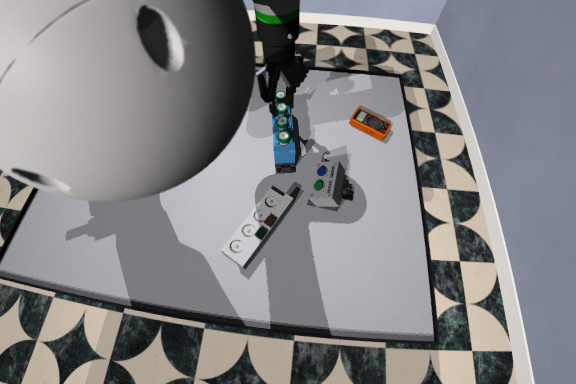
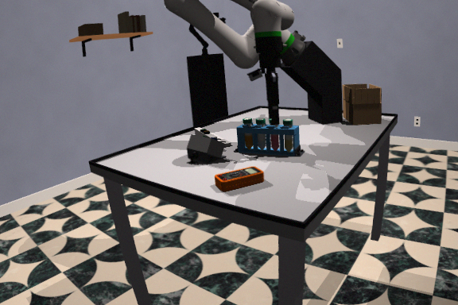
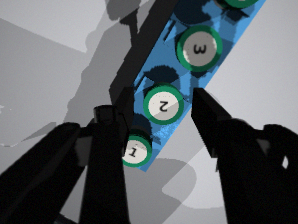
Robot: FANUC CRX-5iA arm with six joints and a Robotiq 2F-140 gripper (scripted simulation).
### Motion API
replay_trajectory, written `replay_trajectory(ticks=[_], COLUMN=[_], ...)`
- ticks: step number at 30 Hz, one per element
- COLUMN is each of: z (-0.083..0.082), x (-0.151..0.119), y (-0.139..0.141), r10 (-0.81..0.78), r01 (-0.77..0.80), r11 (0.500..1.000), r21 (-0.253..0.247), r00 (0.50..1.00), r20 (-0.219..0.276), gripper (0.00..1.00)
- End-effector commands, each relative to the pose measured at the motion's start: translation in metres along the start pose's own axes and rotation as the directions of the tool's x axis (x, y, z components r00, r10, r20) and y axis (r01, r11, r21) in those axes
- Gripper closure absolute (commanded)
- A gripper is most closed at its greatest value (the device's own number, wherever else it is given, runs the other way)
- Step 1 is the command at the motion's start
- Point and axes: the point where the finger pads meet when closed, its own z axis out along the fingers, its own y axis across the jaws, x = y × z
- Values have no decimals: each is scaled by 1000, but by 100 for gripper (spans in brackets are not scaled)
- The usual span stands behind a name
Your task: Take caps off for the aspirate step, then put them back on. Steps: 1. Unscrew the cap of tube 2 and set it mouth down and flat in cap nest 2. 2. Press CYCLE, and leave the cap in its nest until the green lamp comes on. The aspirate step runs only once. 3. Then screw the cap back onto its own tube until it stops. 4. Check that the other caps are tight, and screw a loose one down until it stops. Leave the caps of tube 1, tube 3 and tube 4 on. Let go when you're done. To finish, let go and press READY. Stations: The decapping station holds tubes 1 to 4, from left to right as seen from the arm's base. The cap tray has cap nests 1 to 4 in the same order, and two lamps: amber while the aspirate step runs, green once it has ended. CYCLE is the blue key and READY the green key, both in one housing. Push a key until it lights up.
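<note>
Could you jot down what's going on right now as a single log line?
step: unscrew cap 2 | pincer: open, astride cap 2, not touching | caps 1, 3: on tubes | cap tray: nests hold no caps

The arm (image 2: 223, 37) has rounded, pale grey-white links with smooth bulging joint housings. Bright green rings band it at the joints, one near the upper link's end at twelve o'clock in the exterior view, two more by the wrist. Small red lettering runs along the upper link. In the top view a big grey joint shell shows a dark oval recess. The wrist section turns matte black, and the gripper (image 3: 165, 125) is black too, with long angular linkage bars and slim, flat-faced jaws.
</note>
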Motion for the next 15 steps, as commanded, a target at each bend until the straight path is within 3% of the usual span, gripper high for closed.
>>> replay_trajectory(ticks=[1, 10, 13, 15], z=[-1, -1, -1, -1], x=[0, 0, 0, 0], y=[-1, -1, -1, -1], r10=[-3, -3, 244, 323], r01=[3, 3, -244, -323], r11=[1000, 1000, 970, 946], r21=[-2, -2, -2, -2], r00=[1000, 1000, 970, 946], r20=[2, 2, 1, 1], gripper=[59, 59, 59, 59])
